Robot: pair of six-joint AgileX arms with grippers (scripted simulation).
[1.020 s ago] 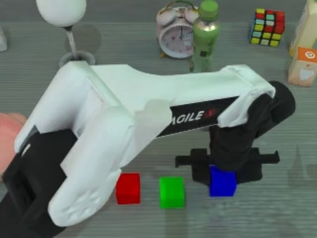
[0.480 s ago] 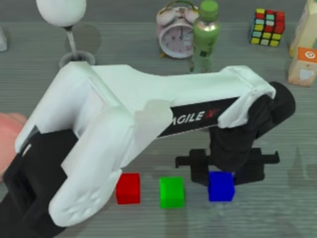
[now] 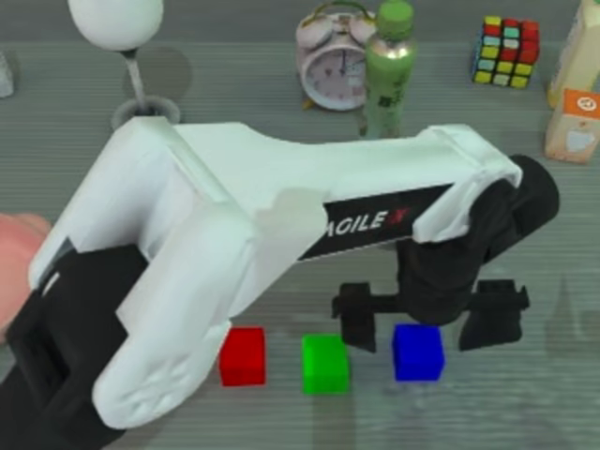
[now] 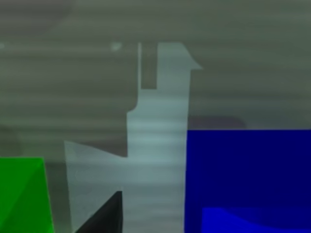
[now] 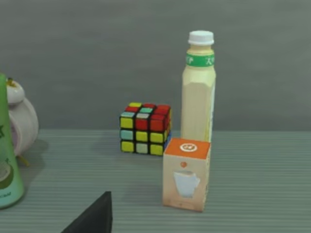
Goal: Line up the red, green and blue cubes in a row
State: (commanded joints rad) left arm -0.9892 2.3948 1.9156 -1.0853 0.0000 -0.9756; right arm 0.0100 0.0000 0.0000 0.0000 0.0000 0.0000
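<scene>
The red cube (image 3: 243, 356), green cube (image 3: 324, 364) and blue cube (image 3: 418, 352) stand in a row from left to right near the table's front edge, with small gaps between them. My left gripper (image 3: 422, 328) hangs open over the blue cube, its black fingers (image 3: 356, 319) spread to either side and clear of it. In the left wrist view the blue cube (image 4: 248, 179) fills the near side and the green cube (image 4: 22, 194) sits at the edge. My right arm is outside the top view; its wrist view shows one dark finger (image 5: 95, 218) well off centre.
Along the back stand a white globe lamp (image 3: 117, 23), a pink alarm clock (image 3: 333, 61), a green bottle (image 3: 391, 70), a multicoloured puzzle cube (image 3: 507, 52), a pale yellow bottle (image 3: 581, 52) and an orange carton (image 3: 574, 127). My left arm's white body (image 3: 216, 234) covers the table's left middle.
The left gripper's fingers have spread apart and let go of the blue cube, which now rests on the table in line with the other two.
</scene>
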